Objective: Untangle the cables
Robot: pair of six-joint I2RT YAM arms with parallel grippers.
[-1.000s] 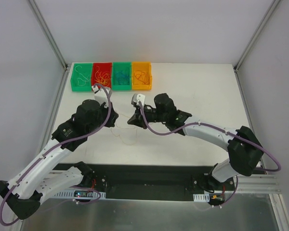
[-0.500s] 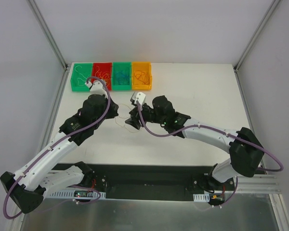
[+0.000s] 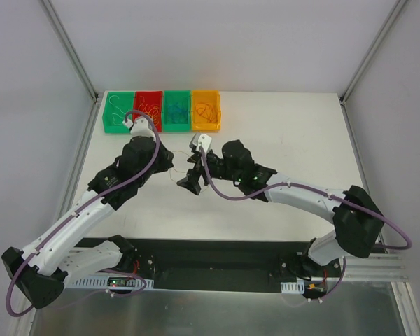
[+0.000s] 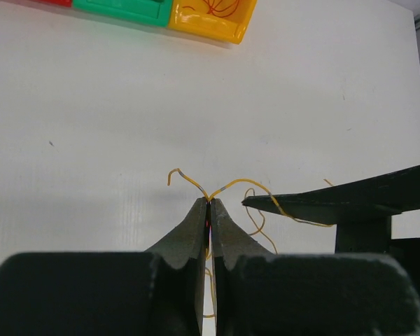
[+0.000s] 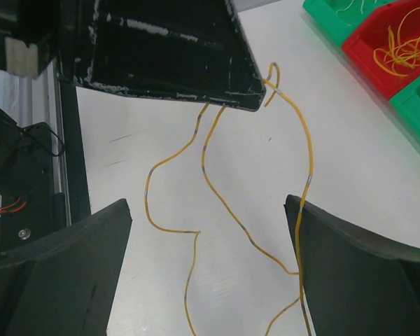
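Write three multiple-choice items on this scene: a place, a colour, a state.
1. Where on the table does the row of bins stand?
A. Far edge, left part.
B. Near edge, by the arm bases.
C. Far right corner.
2. What colour are the cables pinched in the left hand?
A. Blue.
B. Yellow.
C. White.
3. How does the right hand stand?
A. Shut on a cable.
B. Open, fingers wide apart.
C. Out of view.
Answers:
1 A: the top view shows them along the far edge, on the left.
2 B: the left wrist view shows yellow strands clamped.
3 B: its wrist view shows a wide gap.
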